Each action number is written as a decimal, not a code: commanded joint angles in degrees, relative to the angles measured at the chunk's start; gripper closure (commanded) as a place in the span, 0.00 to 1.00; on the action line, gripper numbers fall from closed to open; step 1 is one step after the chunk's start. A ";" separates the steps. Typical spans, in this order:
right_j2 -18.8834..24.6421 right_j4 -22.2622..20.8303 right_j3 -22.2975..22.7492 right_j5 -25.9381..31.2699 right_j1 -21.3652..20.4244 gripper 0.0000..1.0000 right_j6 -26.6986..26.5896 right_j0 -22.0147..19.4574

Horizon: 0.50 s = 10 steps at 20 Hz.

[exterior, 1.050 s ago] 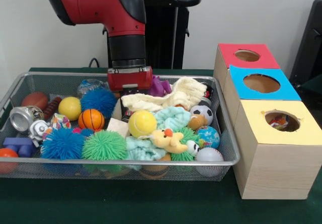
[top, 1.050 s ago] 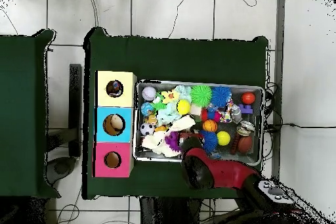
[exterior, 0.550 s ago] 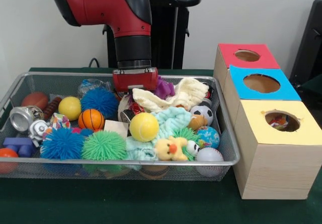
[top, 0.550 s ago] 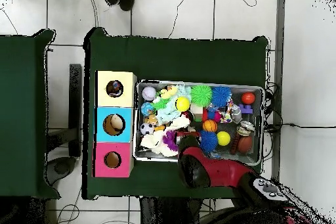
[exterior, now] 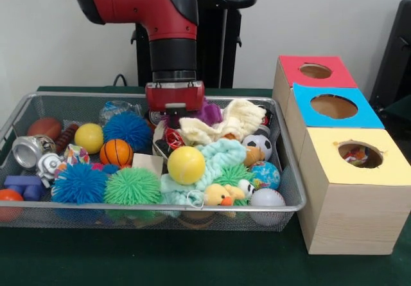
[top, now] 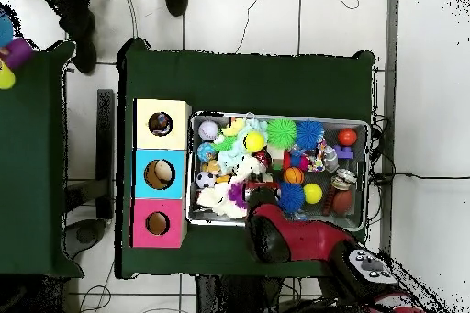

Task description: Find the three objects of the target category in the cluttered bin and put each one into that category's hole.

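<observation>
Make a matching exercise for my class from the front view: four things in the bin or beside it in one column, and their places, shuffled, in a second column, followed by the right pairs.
Things
1. yellow ball
2. crushed can
3. white baseball
4. yellow-topped box

Places
A. in the bin's front right corner
B. outside the bin, nearest the camera of the three boxes
C. at the bin's left end, beside a brown football
D. in the middle of the bin, on the light blue cloth

Pairs: 1-D, 2-C, 3-A, 4-B
</observation>
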 commanded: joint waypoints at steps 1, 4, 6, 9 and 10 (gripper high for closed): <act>3.36 3.54 -3.17 9.27 -10.49 1.00 6.96 3.04; 6.15 2.36 -3.22 16.72 -14.48 1.00 4.94 0.30; 7.82 1.62 -3.21 19.06 -15.72 1.00 4.17 -1.32; 9.25 0.39 -3.42 20.18 -16.18 1.00 3.73 -2.97; 9.04 -0.04 -3.44 20.31 -16.13 1.00 3.58 -3.07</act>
